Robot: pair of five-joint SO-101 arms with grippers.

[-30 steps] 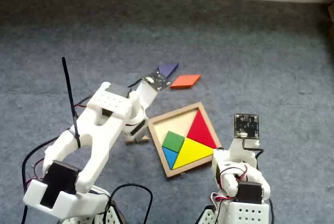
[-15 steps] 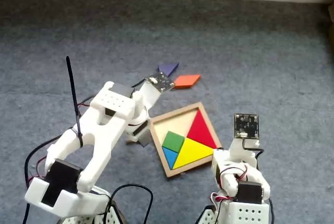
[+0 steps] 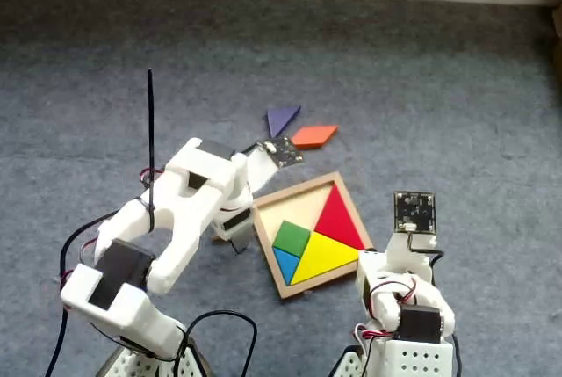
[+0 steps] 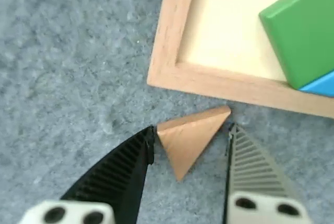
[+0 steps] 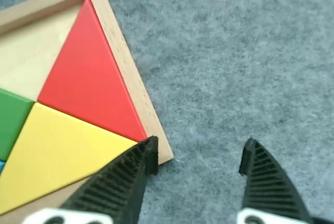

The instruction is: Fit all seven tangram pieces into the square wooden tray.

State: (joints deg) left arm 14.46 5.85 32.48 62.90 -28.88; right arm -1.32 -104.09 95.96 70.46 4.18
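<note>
The square wooden tray holds a red triangle, a yellow triangle, a green square and a small blue triangle. A small tan triangle lies on the carpet just outside the tray's rim. My left gripper is open and low over it, one fingertip at each side of the piece. A purple triangle and an orange parallelogram lie beyond the tray. My right gripper hangs open over bare carpet beside the tray's corner, with nothing in it.
Grey carpet covers the whole work area. The tray's far-left part is bare wood. A black cable stands up from the left arm. The right arm's base sits at the near edge.
The left arm has swung right and dropped toward the tray's left corner, bringing its gripper down around the tan triangle. The purple triangle is now uncovered. The right arm has not moved.
</note>
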